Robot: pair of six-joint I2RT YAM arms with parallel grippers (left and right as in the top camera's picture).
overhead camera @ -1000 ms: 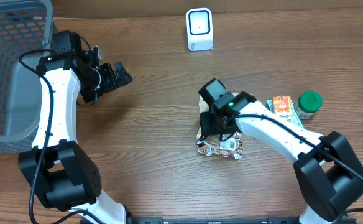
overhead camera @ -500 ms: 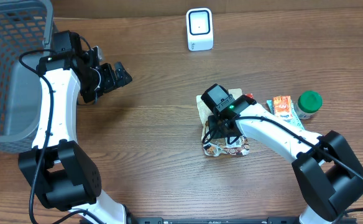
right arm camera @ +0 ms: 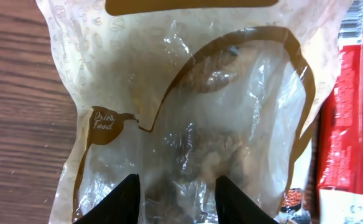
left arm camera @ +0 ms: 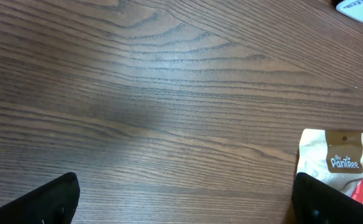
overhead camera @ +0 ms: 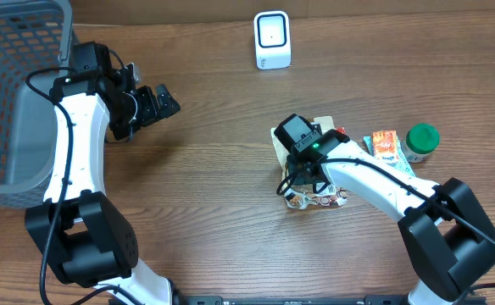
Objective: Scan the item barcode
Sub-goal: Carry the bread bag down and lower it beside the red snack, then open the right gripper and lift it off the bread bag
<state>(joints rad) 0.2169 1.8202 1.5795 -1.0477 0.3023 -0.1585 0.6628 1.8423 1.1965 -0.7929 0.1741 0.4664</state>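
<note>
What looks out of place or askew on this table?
The beige snack bag sits crooked in a heap with a crumpled packet and a red packet, under the right gripper. Nothing looks spilled.

This is a robotics lab bench dressed up as a shop checkout. The left arm (overhead camera: 71,144) and right arm (overhead camera: 375,180) — 2 white-and-black machines trailing loose cables — stand at a wood-grain table (overhead camera: 205,220), which suggests a test rig rather than a real store. The retail side shows in 1 small white barcode scanner (overhead camera: 272,39) standing upright at the far edge, a grey mesh basket (overhead camera: 10,93) at the left, and packaged groceries — a snack pouch (right arm camera: 188,124), an orange packet (overhead camera: 385,144) and a green-lidded jar (overhead camera: 420,141).
</note>
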